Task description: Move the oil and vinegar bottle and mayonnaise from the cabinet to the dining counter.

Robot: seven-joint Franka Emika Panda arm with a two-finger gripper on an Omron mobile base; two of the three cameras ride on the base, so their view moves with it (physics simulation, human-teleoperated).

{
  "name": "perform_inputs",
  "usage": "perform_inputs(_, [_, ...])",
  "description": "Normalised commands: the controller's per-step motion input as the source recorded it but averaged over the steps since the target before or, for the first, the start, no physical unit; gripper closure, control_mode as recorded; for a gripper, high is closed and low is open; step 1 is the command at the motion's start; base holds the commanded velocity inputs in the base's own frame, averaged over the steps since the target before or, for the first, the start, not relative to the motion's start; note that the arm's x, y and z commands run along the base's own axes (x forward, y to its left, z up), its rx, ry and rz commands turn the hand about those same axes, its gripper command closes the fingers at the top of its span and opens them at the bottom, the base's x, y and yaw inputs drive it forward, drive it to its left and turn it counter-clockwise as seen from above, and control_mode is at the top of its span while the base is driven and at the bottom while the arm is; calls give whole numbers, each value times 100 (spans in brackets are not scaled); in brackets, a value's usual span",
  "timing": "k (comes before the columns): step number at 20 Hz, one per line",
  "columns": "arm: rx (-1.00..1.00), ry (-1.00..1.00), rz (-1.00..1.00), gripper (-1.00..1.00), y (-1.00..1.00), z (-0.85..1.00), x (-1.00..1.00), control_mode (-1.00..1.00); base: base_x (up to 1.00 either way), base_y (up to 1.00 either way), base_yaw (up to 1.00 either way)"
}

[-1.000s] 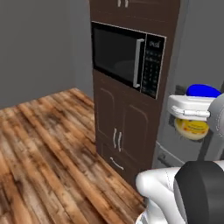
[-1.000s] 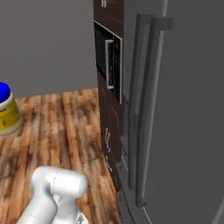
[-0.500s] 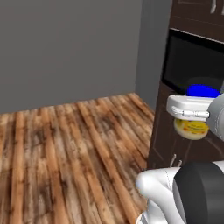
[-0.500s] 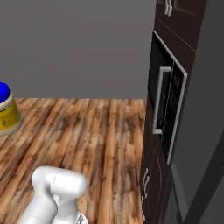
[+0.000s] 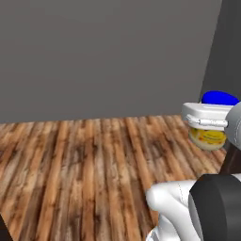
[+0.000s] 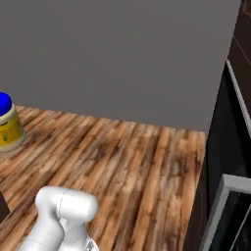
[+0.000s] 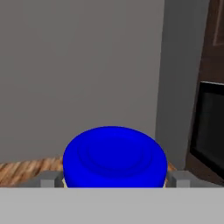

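Note:
The mayonnaise (image 5: 208,137) is a short yellowish jar with a bright blue lid (image 7: 114,154). It hangs in the air above the wooden floor, with my gripper (image 5: 209,122) shut on it just below the lid. In the hand view a grey fingertip (image 7: 48,178) shows on each side of the lid. The jar (image 6: 8,128) sits at the left edge of the right base view. The oil and vinegar bottle, the cabinet and the dining counter are out of view.
Wooden plank floor (image 5: 94,160) spreads below, with a plain grey wall (image 6: 122,54) behind it. A dark brown appliance tower with a black microwave (image 6: 230,215) stands at the right. A tall grey panel (image 5: 230,47) rises behind the jar.
The whole picture has shifted: the base has turned, so the microwave tower slid off to the right and the bare wall came into view. The jar stays in the gripper.

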Motion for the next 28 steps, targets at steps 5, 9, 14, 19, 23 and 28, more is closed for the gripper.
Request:
perform_inputs(5, [0,0,0,100,0,0,0,100,100,0,43])
perform_inputs(9, [0,0,0,100,0,0,0,100,100,0,45])
perform_inputs(14, [0,0,0,100,0,0,0,100,100,0,48])
perform_inputs(19, [0,0,0,100,0,0,0,100,100,0,50])
perform_inputs(23, [0,0,0,100,0,0,0,100,100,0,51])
perform_inputs(28, [0,0,0,100,0,0,0,100,100,-2,51])
